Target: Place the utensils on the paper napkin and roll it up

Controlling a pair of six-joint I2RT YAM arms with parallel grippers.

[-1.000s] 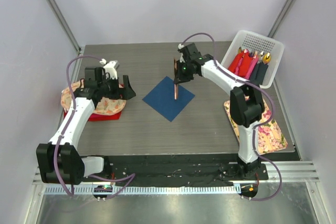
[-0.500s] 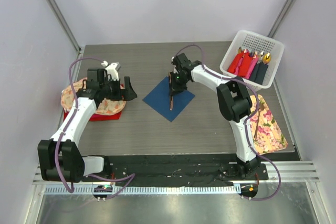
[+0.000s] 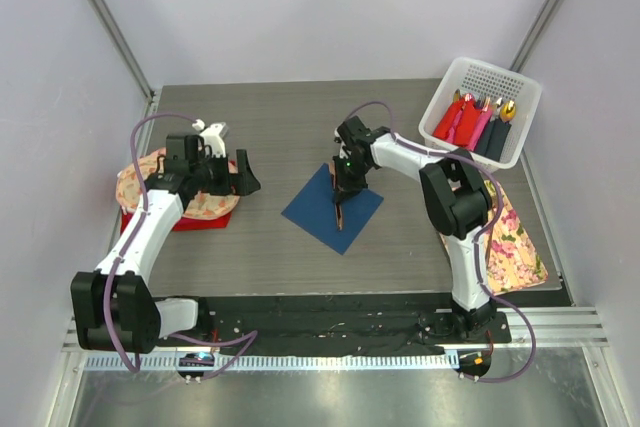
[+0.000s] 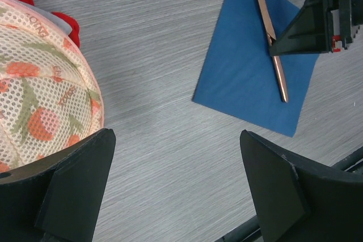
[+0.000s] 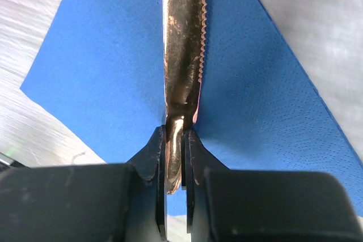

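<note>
Now the knife [image 5: 182,55], slim, copper-brown and toothed along one edge, stretches across the blue napkin [image 3: 312,215] at the centre of the overhead view. Whether it rests flat I cannot tell. It looks stiff, light and slick, so pinch it at the handle. The right gripper [image 5: 174,145] pinches it near the middle, jaws narrow. The napkin looks thin and flimsy, best taken by a corner. At far left, the left gripper [image 4: 176,185] gapes wide and empty beside a flowered cloth [image 4: 39,83].

a lab robot cell: plain white walls [image 3: 320,17], aluminium rail [image 3: 550,325].
</note>
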